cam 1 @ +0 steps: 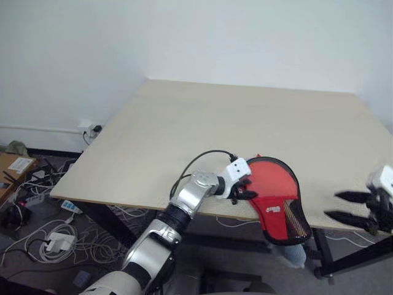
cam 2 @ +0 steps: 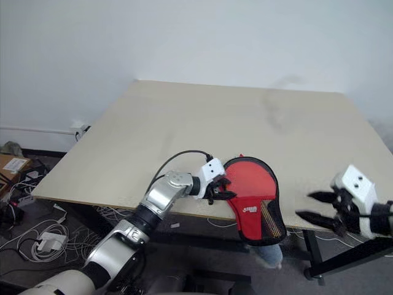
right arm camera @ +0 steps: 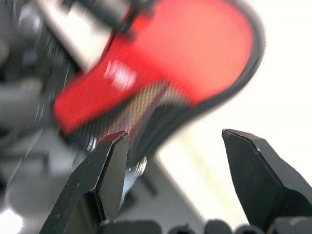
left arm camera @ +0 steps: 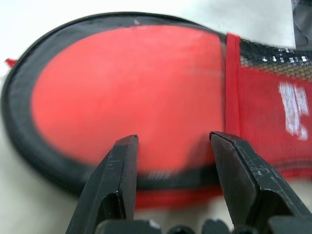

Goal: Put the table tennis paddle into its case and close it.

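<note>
Red fabric catches our eye first: we count one case [cam 1: 277, 195], one table [cam 1: 202, 135] and two grippers. We see no more than one case anywhere. It is shaped like a paddle, red in the middle with a black edge all round. Its narrow end has black mesh and a small white logo. It lies at the near edge of the pale wooden table, at about six o'clock on the tabletop, and its narrow mesh end hangs out past the edge. We cannot tell if a paddle is inside it.

Our left gripper [cam 1: 241, 192] is at the case's nine o'clock side. Its two black fingers [left arm camera: 114, 183] are partly apart and sit just at the black rim. We cannot tell for sure whether they pinch the rim or only touch it.

Our right gripper [cam 2: 319, 208] is at the case's three o'clock side, well apart from it, above the table's near edge. Its fingers [right arm camera: 256, 178] are spread wide and hold nothing.

Many white cables [cam 1: 52, 236] lie on the floor at eight o'clock.
</note>
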Robot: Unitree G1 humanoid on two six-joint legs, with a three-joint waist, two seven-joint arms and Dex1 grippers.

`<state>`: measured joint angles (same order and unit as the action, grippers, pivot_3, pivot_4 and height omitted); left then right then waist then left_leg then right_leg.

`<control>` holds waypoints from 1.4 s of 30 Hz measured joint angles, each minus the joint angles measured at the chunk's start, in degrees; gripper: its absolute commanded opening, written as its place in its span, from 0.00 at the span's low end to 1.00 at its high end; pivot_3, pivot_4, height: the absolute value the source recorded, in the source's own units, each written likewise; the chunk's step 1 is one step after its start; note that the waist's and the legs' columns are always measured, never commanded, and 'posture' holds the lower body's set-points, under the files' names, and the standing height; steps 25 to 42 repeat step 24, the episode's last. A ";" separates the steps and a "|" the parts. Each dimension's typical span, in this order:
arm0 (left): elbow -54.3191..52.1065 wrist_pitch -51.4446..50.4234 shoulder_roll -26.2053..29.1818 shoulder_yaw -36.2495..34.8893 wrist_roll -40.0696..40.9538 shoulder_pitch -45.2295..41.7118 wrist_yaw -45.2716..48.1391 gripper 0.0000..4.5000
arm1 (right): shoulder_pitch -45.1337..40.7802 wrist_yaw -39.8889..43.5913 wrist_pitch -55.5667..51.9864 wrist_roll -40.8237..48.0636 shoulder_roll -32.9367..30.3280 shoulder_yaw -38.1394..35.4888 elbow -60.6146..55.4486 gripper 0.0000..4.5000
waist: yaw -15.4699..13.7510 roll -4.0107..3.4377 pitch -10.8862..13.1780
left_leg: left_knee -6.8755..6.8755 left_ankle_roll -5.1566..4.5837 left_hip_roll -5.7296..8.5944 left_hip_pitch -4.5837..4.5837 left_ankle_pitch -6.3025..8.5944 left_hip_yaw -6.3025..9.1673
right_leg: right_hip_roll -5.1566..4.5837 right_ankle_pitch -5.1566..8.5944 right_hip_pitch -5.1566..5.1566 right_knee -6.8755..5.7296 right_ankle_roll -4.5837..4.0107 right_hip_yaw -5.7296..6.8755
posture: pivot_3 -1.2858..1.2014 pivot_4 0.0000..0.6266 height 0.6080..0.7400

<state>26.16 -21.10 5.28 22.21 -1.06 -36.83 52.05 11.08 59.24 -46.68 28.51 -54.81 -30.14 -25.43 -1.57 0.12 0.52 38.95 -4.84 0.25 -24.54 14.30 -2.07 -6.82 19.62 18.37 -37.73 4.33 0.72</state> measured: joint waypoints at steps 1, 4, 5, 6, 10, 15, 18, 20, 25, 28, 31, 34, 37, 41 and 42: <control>-1.07 -0.38 1.63 -0.60 0.35 0.27 1.11 0.55 | -2.12 -2.51 -0.93 0.26 1.63 1.23 0.50 0.73 | -0.01 -0.05 -0.03 | -0.02 0.01 0.00 -0.02 -0.01 -0.01 | -0.01 0.00 0.01 -0.02 0.00 0.01 | 0.52 0.00 0.81; -6.05 -3.96 6.31 -2.52 3.61 1.25 5.07 0.55 | -7.68 -10.43 -0.74 -1.94 7.02 6.96 2.79 0.73 | -0.01 -0.13 -0.06 | -0.05 0.02 0.02 -0.04 -0.02 -0.04 | -0.01 0.00 0.12 -0.04 0.00 0.01 | 0.52 0.00 0.81; -7.95 -5.12 7.85 -3.05 4.32 1.34 6.00 0.55 | -9.19 -13.21 0.13 -3.55 8.80 9.10 3.88 0.73 | -0.08 -0.14 -0.06 | -0.04 0.01 0.08 -0.04 -0.02 0.00 | -0.02 0.00 0.12 -0.04 0.00 0.02 | 0.52 0.00 0.81; -9.72 -6.01 9.33 -3.21 4.47 1.33 6.61 0.55 | -10.54 -16.05 1.18 -5.39 10.59 10.92 5.17 0.73 | -0.18 -0.14 -0.06 | -0.03 0.01 0.12 -0.03 -0.02 0.01 | -0.02 0.00 0.11 -0.05 0.00 0.03 | 0.52 0.00 0.81; -14.28 -10.19 12.86 -5.27 5.48 1.52 6.29 0.55 | -13.66 -25.10 4.67 -9.22 18.76 13.99 9.86 0.73 | -0.43 -0.17 -0.07 | -0.03 -0.03 0.22 -0.04 -0.04 0.03 | 0.02 -0.01 0.10 -0.11 0.02 0.01 | 0.52 0.00 0.81; -21.62 -15.33 16.65 -7.49 8.03 5.09 5.42 0.55 | -20.42 -34.00 8.51 -10.80 25.97 14.75 15.90 0.73 | 0.25 -0.30 -0.08 | -0.09 0.02 0.19 0.01 -0.07 0.02 | 0.13 -0.01 0.14 -0.20 0.03 0.01 | 0.52 0.00 0.81; -24.51 -19.61 18.92 -10.72 10.84 9.41 4.40 0.55 | -22.69 -35.97 9.49 -11.14 26.76 14.92 17.94 0.73 | 1.04 -0.32 -0.08 | -0.14 0.07 0.18 0.03 -0.11 0.09 | 0.17 -0.01 0.14 -0.22 0.03 0.02 | 0.52 0.00 0.81; -25.18 -21.07 20.39 -12.05 11.27 11.65 3.58 0.55 | -23.22 -36.36 9.64 -11.28 26.77 15.01 19.42 0.73 | 1.10 -0.32 -0.08 | -0.15 0.08 0.18 0.03 -0.12 0.10 | 0.19 -0.01 0.14 -0.21 0.03 0.02 | 0.52 0.00 0.81; -27.09 -21.72 22.84 -12.16 11.13 16.43 1.61 0.55 | -24.80 -36.65 11.03 -12.32 26.53 15.37 23.74 0.73 | 1.10 -0.36 -0.07 | -0.16 0.09 0.19 0.04 -0.12 0.09 | 0.20 -0.01 0.15 -0.22 0.03 0.01 | 0.52 0.00 0.81; -27.09 -21.72 22.84 -12.16 11.13 16.43 1.61 0.55 | -24.80 -36.65 11.03 -12.32 26.53 15.37 23.74 0.73 | 1.10 -0.36 -0.07 | -0.16 0.09 0.19 0.04 -0.12 0.09 | 0.20 -0.01 0.15 -0.22 0.03 0.01 | 0.52 0.00 0.81; -27.09 -21.72 22.84 -12.16 11.13 16.43 1.61 0.55 | -24.80 -36.65 11.03 -12.32 26.53 15.37 23.74 0.73 | 1.10 -0.36 -0.07 | -0.16 0.09 0.19 0.04 -0.12 0.09 | 0.20 -0.01 0.15 -0.22 0.03 0.01 | 0.52 0.00 0.81; -27.09 -21.72 22.84 -12.16 11.13 16.43 1.61 0.55 | -24.80 -36.65 11.03 -12.32 26.53 15.37 23.74 0.73 | 1.10 -0.36 -0.07 | -0.16 0.09 0.19 0.04 -0.12 0.09 | 0.20 -0.01 0.15 -0.22 0.03 0.01 | 0.52 0.00 0.81; -27.09 -21.72 22.84 -12.16 11.13 16.43 1.61 0.55 | -24.80 -36.65 11.03 -12.32 26.53 15.37 23.74 0.73 | 1.10 -0.36 -0.07 | -0.16 0.09 0.19 0.04 -0.12 0.09 | 0.20 -0.01 0.15 -0.22 0.03 0.01 | 0.52 0.00 0.81; -27.09 -21.72 22.84 -12.16 11.13 16.43 1.61 0.55 | -24.80 -36.65 11.03 -12.32 26.53 15.37 23.74 0.73 | 1.10 -0.36 -0.07 | -0.16 0.09 0.19 0.04 -0.12 0.09 | 0.20 -0.01 0.15 -0.22 0.03 0.01 | 0.52 0.00 0.81; -27.09 -21.72 22.84 -12.16 11.13 16.43 1.61 0.55 | -24.80 -36.65 11.03 -12.32 26.53 15.37 23.74 0.73 | 1.10 -0.36 -0.07 | -0.16 0.09 0.19 0.04 -0.12 0.09 | 0.20 -0.01 0.15 -0.22 0.03 0.01 | 0.52 0.00 0.81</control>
